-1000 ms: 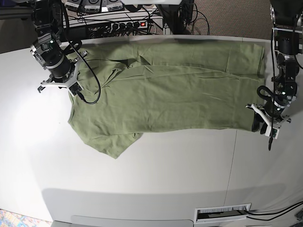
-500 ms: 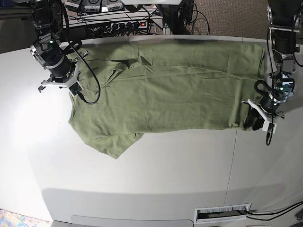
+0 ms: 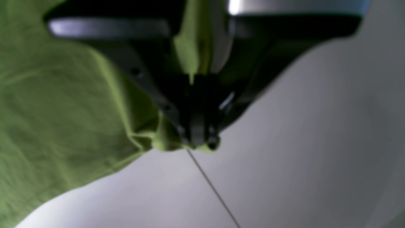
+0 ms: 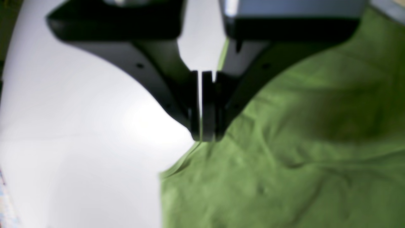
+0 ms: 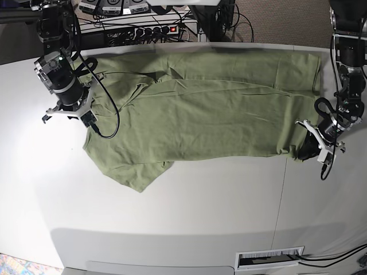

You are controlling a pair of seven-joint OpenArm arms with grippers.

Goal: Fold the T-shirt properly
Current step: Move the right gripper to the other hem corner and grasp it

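Observation:
The olive-green T-shirt (image 5: 200, 114) lies spread and wrinkled across the white table (image 5: 172, 217). At the shirt's right bottom corner my left gripper (image 5: 304, 151) is shut on the fabric. In the left wrist view, green cloth (image 3: 63, 110) bunches at the left gripper (image 3: 199, 143) and runs up between its fingers. My right gripper (image 5: 87, 121) hovers over the shirt's left edge, below the sleeve. In the right wrist view, the right gripper (image 4: 202, 134) is shut, its tips empty and well above the edge of the T-shirt (image 4: 300, 142), which lies flat on the table.
A power strip with cables (image 5: 155, 28) lies beyond the table's far edge. A seam in the tabletop (image 5: 281, 195) runs down the right side. A vent slot (image 5: 269, 258) sits at the front edge.
My left gripper moved in on the shirt's right bottom corner and closed on it. The right gripper shifted slightly to the left, staying shut.

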